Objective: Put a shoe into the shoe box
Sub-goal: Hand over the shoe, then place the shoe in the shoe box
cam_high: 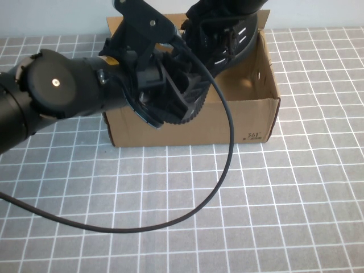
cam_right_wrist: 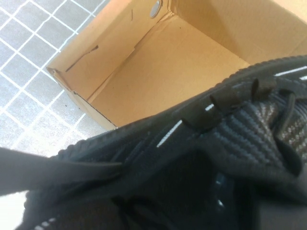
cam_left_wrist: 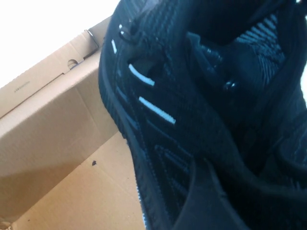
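Soft black knit sneaker (cam_high: 224, 40) is hanging over the brown cardboard shoe box (cam_high: 227, 116), right gripper (cam_high: 227, 8) apparently pinching its floppy collar, left gripper (cam_high: 170, 85) at the ridged sole, grip unclear.

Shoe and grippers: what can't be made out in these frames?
- Left gripper: high view, its own arm hides the fingertips.
- Right gripper: cut off by the high view's top edge.
- Shoe: whether it touches the shoe box floor; arms cover it.
- Grip points: both wrist views fill with black knit.
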You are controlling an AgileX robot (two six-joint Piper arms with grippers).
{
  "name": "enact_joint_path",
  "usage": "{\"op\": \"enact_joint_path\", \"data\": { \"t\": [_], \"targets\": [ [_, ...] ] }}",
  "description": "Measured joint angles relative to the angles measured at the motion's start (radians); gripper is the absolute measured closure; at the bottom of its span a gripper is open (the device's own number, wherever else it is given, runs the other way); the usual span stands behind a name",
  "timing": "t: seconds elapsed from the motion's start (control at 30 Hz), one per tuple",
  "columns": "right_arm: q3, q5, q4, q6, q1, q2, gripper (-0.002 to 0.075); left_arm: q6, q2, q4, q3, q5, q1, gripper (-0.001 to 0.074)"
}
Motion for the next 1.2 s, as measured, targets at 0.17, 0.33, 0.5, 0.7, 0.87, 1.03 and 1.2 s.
{"op": "enact_joint_path", "data": {
  "t": [0.17, 0.33, 0.5, 0.7, 0.87, 1.03, 1.2],
  "targets": [
    [0.000, 0.000, 0.002, -0.011, 0.000, 0.000, 0.0727, 0.000, 0.000, 0.000, 0.000, -0.008, 0.000, 0.0467],
    [0.000, 0.002, 0.011, -0.013, 0.000, 0.000, 0.0727, 0.000, 0.000, 0.000, 0.000, -0.023, 0.004, 0.0666],
    [0.000, 0.002, 0.012, -0.013, 0.000, 0.000, 0.0727, 0.042, 0.002, 0.000, 0.000, -0.040, 0.006, 0.0675],
    [-0.002, -0.008, 0.021, -0.013, -0.002, 0.000, 0.0628, 0.091, 0.008, 0.000, 0.000, -0.062, 0.006, 0.0682],
    [-0.004, -0.014, 0.036, -0.013, -0.002, 0.000, 0.0439, 0.105, 0.014, 0.003, 0.000, -0.053, 0.006, 0.0696],
    [-0.006, -0.014, 0.038, 0.016, -0.002, -0.008, 0.0392, 0.117, 0.014, 0.003, 0.000, -0.049, 0.006, 0.0699],
    [-0.006, -0.014, 0.038, 0.037, -0.002, -0.064, 0.0393, 0.123, 0.014, 0.003, 0.000, -0.036, 0.018, 0.0699]
  ]
}}
